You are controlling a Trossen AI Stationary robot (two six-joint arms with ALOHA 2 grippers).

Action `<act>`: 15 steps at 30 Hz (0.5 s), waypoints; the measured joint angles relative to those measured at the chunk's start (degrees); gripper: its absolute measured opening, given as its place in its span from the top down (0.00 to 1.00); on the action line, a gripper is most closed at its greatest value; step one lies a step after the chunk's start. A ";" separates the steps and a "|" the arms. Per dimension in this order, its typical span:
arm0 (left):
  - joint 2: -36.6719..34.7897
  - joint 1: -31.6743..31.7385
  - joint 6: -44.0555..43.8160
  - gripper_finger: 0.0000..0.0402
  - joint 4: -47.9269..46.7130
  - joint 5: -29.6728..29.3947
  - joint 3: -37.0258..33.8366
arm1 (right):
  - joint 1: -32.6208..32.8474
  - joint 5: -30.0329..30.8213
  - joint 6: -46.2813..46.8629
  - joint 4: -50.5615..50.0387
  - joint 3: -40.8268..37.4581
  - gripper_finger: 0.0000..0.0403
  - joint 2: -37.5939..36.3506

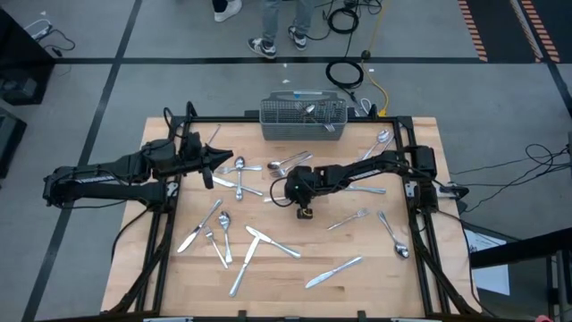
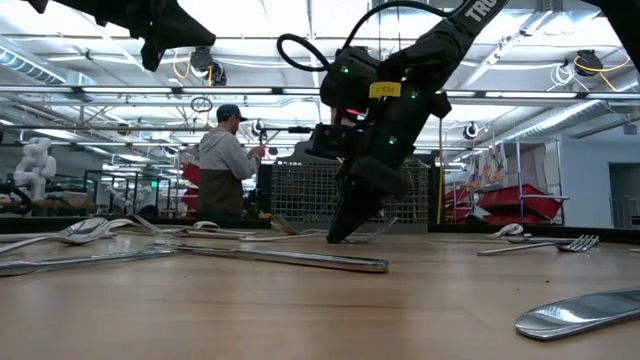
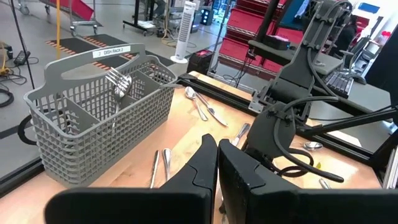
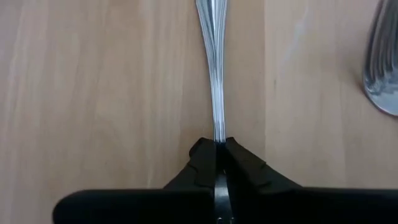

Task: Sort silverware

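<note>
Right gripper (image 4: pixel 219 152) is down on the pale wood table (image 1: pixel 295 268) near its middle, fingers pinched together on the slim ribbed handle of a piece of silverware (image 4: pixel 215 68) lying flat; the shiny stem runs straight away from the fingertips. Cannot tell whether it is a fork, spoon or knife, since its head is out of frame. Rounded polished end of another piece (image 4: pixel 382 68) lies off to one side, apart from the gripper. In the low view the right arm leans down steeply, its tip touching the tabletop.

Left gripper (image 1: pixel 207 170) hangs above the table's left rear part, fingers (image 3: pixel 205 165) closed against each other, holding nothing.

Rest of the silverware (image 1: pixel 259 241) is scattered across the tabletop: knives and a spoon at front left, a knife (image 1: pixel 335 271) front centre, a fork (image 1: pixel 349 219) and a spoon (image 1: pixel 393 237) to the right, a cluster between the two arms. All thin, mirror-bright metal.

Grey mesh basket (image 1: pixel 304 118) with a carry handle sits at the rear edge, centre; a fork (image 3: pixel 118 84) stands in one compartment, tines up.

A person (image 2: pixel 225 160) stands in the room beyond the table.
</note>
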 joint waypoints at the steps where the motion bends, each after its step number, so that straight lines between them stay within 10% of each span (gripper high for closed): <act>1: 0.00 0.00 0.00 0.94 0.00 -0.01 0.00 | 0.18 0.39 0.19 -0.39 0.00 0.99 -0.30; 15: 0.00 0.00 0.11 0.94 0.02 -0.12 0.00 | 2.12 14.56 1.56 -18.52 3.35 1.00 -14.01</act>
